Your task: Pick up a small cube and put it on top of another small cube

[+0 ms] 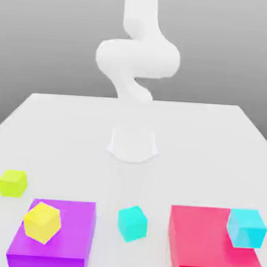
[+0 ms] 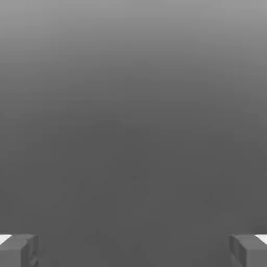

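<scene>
We noted the small cube (image 1: 12, 183) resting on the desk (image 1: 213, 140) at the exterior view's left, just beside the purple block (image 1: 68, 243) and well apart from the arm (image 1: 137, 63) raised behind it, so any reach had to travel down and toward that near left corner. The pincer (image 2: 133, 250) stood wide open, holding nothing. The cube looked plain lime yellow-green, equal-sided with no long axis, smaller than the yellow cube (image 1: 42, 222) on the purple block.

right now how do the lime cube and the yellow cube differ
The lime cube sits on the white table; the yellow cube rests on the purple block. The lime cube looks smaller and greener, the yellow cube bigger and purer yellow. The yellow cube looks tilted; the lime cube sits flat. Both are plain cubes.
</scene>
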`<state>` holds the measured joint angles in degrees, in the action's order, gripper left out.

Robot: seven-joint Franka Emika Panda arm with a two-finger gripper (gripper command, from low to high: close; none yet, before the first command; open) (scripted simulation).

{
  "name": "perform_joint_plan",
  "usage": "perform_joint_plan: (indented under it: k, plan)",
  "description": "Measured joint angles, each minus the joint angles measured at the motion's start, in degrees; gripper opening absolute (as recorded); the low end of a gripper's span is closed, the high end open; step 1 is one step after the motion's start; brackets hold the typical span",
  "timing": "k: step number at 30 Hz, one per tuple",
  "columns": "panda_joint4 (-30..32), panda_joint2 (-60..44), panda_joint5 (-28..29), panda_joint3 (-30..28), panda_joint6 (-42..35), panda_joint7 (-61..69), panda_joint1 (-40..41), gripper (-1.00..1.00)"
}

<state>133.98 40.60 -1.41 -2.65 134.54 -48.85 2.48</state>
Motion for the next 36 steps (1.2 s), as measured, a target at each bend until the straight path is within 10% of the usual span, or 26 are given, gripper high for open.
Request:
perform_joint_plan:
  k: [22,30,31,36]
  plan:
    - [19.3,-45.7,-7.0,-20.3,24.6,-30.4,24.9,0.00]
    - [17.4,-59.2,-19.3,-10.0,34.4,-22.5,33.4,0.00]
    - [17.2,-60.1,-20.0,-8.9,35.1,-22.0,34.3,-1.00]
    - [17.2,-60.1,-19.9,-8.9,35.2,-22.1,34.3,-1.00]
